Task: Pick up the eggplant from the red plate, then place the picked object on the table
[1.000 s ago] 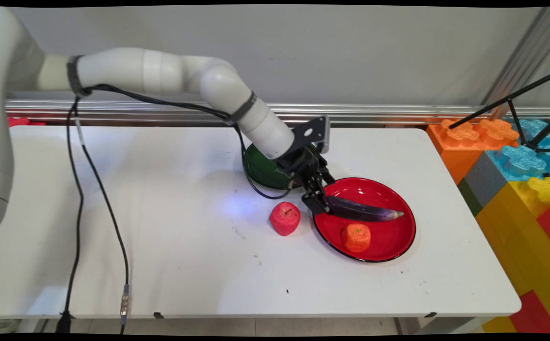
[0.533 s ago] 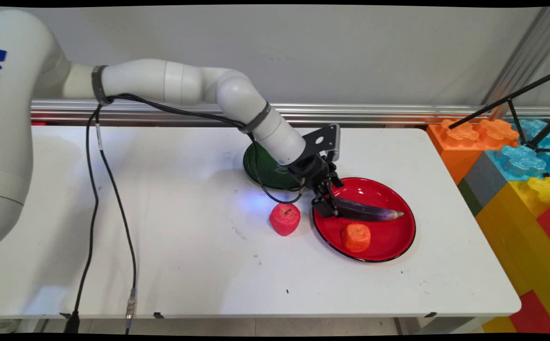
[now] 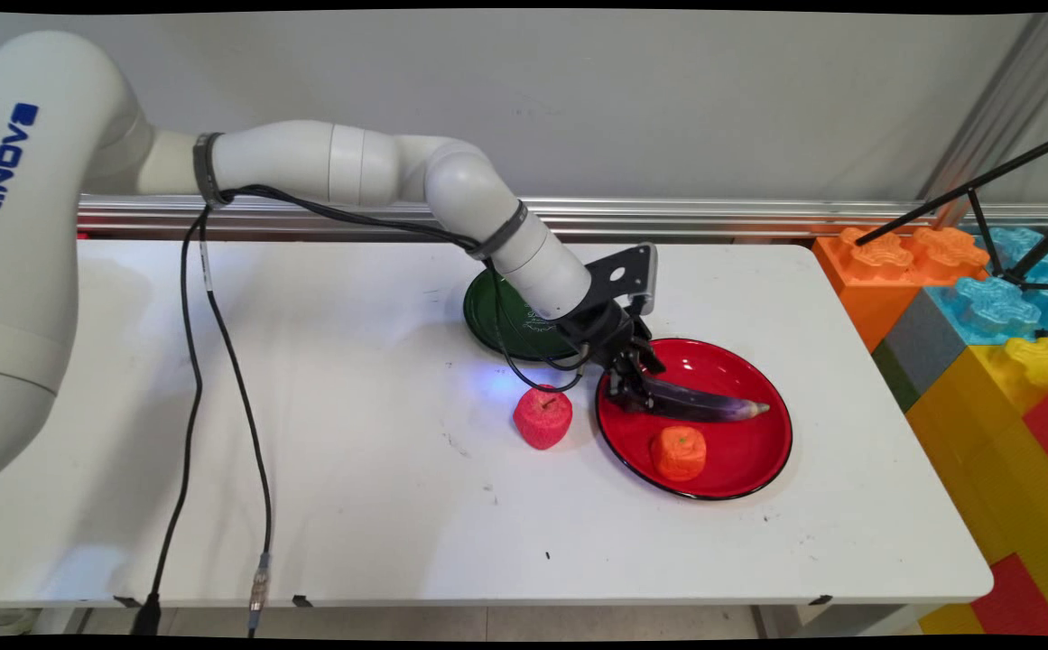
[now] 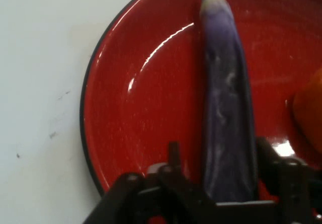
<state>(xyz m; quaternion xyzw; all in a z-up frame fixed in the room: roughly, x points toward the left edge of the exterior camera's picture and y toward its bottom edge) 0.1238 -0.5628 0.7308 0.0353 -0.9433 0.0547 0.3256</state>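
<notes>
Right now the jaws of the gripper are sitting clamped on the thick end of the eggplant lying across the red plate near the orange, so its long tip is risking sagging or twisting out, while the arm is reaching down from the upper left over the green plate and bench.

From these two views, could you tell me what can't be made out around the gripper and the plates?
- Eggplant: its near end is hidden by the gripper linkage in both views.
- Whether the fingers press the eggplant: in the hand view they flank it, but contact is unclear.
- Green plate: its right part is covered by the arm in the main view.
- Orange fruit: cut off by the hand view's right edge.
</notes>
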